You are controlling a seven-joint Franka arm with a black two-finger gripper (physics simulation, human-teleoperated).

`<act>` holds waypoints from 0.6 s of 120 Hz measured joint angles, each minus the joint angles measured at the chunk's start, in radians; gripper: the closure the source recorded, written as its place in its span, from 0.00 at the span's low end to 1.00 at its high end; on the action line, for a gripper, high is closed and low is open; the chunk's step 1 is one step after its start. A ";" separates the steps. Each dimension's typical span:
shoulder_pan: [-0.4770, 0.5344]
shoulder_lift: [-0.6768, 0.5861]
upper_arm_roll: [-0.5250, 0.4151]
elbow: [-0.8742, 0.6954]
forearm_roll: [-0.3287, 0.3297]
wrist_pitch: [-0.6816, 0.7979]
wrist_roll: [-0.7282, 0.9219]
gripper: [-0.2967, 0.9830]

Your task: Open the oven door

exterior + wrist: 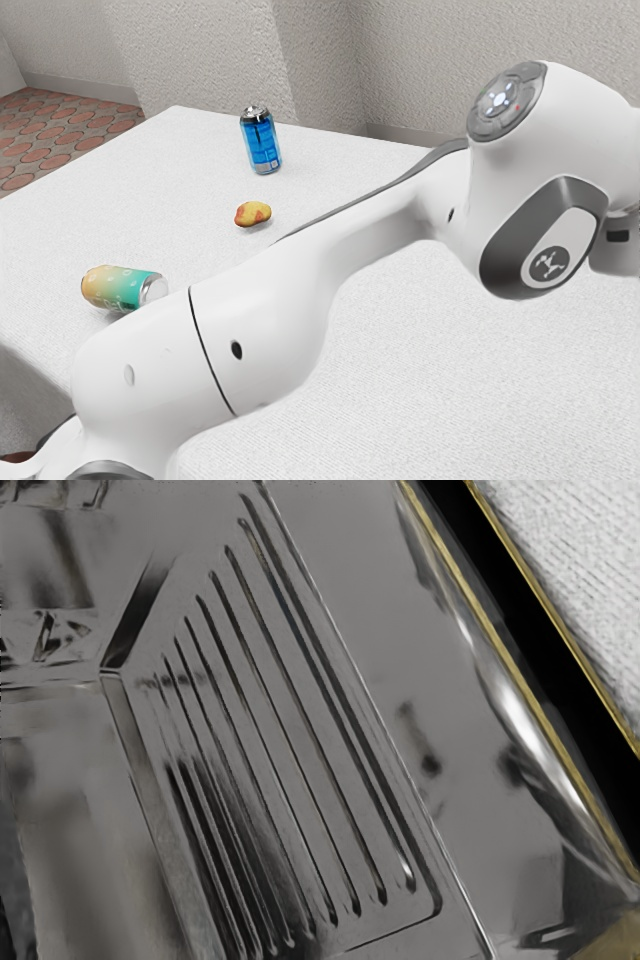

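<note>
Pale walls (210, 50), white table (430, 400); oven (300, 720) close up at the wrist camera.
Exterior view, left to right: orange-green can (122, 288) on its side near the table's edge, yellow-red lump (253, 214), blue can (261, 143) upright near the far edge, my arm (270, 345). Wrist view: what I take for the oven lies alongside bare table; ribs roughly follow the gold-edged black strip (528, 630), probably its long axis; facing unclear. I can't tell the gripper's opening or hold. Advice: catch the door's free edge, follow its hinge arc.
</note>
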 joint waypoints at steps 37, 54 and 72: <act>0.039 -0.646 0.103 -1.016 0.042 0.132 -0.050 0.25; -0.077 -1.454 0.209 -1.259 -0.019 0.026 -0.114 0.38; 0.290 -0.579 0.366 -0.120 -0.114 -0.542 -0.344 0.29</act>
